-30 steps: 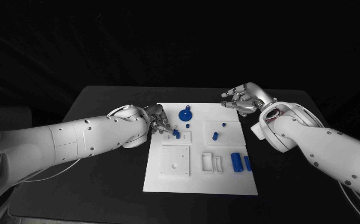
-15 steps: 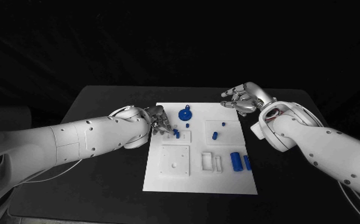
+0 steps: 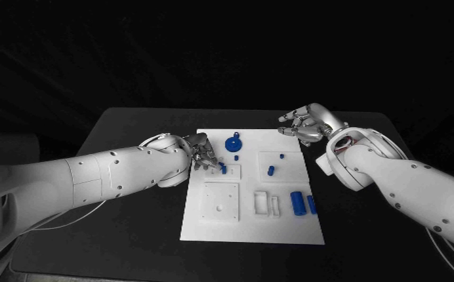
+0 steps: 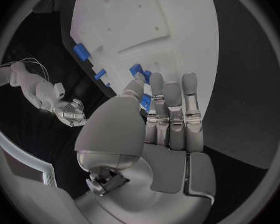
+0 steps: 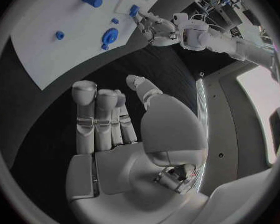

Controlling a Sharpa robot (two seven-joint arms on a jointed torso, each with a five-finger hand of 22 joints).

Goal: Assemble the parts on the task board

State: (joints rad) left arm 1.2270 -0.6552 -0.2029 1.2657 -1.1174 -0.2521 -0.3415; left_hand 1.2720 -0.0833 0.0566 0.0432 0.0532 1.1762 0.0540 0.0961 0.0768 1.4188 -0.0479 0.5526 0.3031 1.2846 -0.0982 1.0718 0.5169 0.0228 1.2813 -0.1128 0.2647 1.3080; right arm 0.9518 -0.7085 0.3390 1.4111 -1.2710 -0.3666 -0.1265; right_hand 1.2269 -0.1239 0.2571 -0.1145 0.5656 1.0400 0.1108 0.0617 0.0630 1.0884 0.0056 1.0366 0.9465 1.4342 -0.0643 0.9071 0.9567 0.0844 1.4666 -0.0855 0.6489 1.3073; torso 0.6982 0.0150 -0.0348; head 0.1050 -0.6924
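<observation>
Black cloth covers the table (image 3: 132,229), and the room behind it is dark. On the middle of it lies the white board (image 3: 250,226), long side running away from the robot.

Blue parts are scattered over the board. A round disc with a small handle (image 3: 233,143) sits at the far end, with a tiny blue peg (image 3: 235,157) just near of it. On the right half there is a small upright pin (image 3: 282,158) and a short stub (image 3: 271,170) close by it. Nearer, by the right edge, two blue cylinders (image 3: 298,203) lie side by side next to a pair of white slots (image 3: 266,204). A white square plate (image 3: 220,202) occupies the near left part of the board.

From the left, the left hand (image 3: 197,152) is at the board's left edge, about halfway up. Its fingers (image 4: 172,102) are stretched out together and the thumb bends in toward them, with a small blue block (image 4: 139,72) right at the fingertips. Whether it is actually pinching that block I cannot tell; the fingers hide the contact.

Over on the right, the right hand (image 3: 304,124) hangs over the bare table just beyond the board's far right corner. Its fingers (image 5: 96,114) are bent and close together, thumb apart, and nothing is in it.
</observation>
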